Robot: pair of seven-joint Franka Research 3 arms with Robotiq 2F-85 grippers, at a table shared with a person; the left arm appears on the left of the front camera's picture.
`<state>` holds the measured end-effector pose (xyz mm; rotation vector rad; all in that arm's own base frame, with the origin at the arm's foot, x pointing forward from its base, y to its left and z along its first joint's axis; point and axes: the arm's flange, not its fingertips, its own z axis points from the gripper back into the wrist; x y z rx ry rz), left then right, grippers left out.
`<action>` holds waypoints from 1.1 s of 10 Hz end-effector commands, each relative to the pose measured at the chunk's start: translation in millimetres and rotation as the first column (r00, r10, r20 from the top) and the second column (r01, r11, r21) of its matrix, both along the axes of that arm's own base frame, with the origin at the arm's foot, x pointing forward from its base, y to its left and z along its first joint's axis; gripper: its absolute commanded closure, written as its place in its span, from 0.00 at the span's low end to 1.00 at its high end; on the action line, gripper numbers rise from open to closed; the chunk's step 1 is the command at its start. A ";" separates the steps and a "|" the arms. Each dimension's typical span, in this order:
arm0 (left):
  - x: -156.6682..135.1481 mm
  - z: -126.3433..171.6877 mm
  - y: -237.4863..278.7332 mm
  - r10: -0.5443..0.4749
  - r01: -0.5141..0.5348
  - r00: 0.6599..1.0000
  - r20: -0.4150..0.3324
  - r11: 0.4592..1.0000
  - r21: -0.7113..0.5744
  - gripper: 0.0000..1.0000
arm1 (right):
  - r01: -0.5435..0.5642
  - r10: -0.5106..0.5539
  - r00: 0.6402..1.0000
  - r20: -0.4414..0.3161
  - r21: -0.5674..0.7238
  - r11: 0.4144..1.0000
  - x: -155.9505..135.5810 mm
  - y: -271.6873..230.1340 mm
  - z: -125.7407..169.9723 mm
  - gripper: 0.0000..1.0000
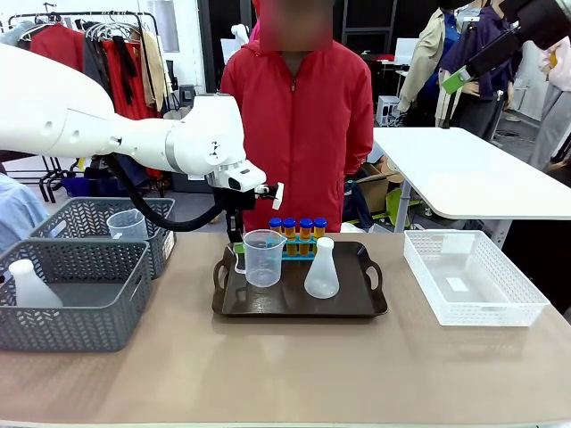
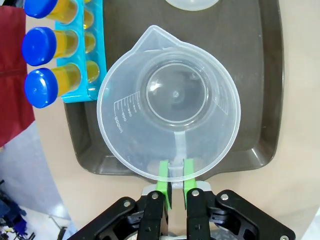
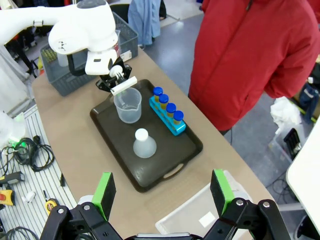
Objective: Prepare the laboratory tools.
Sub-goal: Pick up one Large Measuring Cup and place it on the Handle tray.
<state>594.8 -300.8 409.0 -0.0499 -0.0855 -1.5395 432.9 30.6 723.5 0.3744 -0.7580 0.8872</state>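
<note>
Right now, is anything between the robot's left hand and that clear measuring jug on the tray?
Nothing visible is. The left hand is already shut on the measuring jug, its green pads pinching the handle at the rim. The jug stands on the dark tray, with the blue tube rack beside it.

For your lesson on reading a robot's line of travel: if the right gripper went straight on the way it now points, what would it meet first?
Probably the dark tray, though depth is hard to judge; the white bin lies off to the side.
</note>
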 end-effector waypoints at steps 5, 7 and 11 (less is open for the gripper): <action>-4.5 -2.9 1.6 -0.004 0.004 1.000 -0.016 1.000 -0.028 0.89 | -0.012 0.012 1.000 0.005 0.011 1.000 0.2 -0.7 1.0 0.00; -4.4 -3.7 2.2 -0.005 0.004 1.000 -0.020 1.000 -0.026 0.52 | -0.012 0.012 1.000 0.005 0.011 1.000 0.2 -0.7 1.0 0.00; -6.5 -3.3 3.7 -0.003 0.002 1.000 -0.025 1.000 -0.023 0.00 | -0.012 0.012 1.000 0.005 0.011 1.000 0.2 -0.7 1.0 0.00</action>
